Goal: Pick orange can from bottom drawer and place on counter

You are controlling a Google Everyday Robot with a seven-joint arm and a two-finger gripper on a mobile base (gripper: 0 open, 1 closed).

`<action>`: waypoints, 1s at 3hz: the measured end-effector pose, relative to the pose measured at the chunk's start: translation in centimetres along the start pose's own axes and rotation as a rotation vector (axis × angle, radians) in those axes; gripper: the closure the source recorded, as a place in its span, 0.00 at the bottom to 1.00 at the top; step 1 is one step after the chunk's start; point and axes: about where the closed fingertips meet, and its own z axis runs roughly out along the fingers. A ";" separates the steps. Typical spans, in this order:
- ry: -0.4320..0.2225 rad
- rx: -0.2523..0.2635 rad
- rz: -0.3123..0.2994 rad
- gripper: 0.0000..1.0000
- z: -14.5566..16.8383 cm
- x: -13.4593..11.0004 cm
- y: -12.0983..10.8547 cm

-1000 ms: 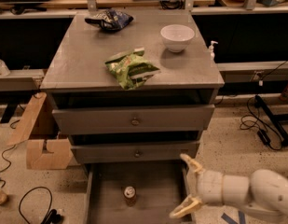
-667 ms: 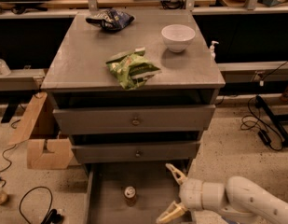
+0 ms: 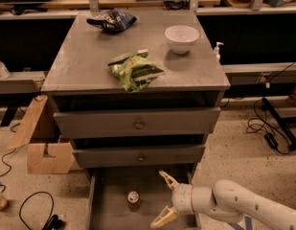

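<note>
The spread hand [image 3: 159, 199] was just beside the orange can [image 3: 133, 200] in the bottom drawer [image 3: 108, 191], so one finger could tip it.

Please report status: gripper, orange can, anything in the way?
Gripper at open bottom drawer, jaws open. Orange can upright on drawer floor, beside gripper, not held. Nothing between them.

orange can [image 3: 133, 200] upright — bottom drawer [image 3: 108, 191] floor | gripper [image 3: 159, 199] beside, fingers [image 3: 167, 180] spread
</note>
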 end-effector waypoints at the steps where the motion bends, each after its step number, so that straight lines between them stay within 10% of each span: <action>1: -0.007 -0.003 -0.012 0.00 2.0 0.8 -0.8; 3: -0.089 -0.054 -0.056 0.00 8.6 7.0 -3.4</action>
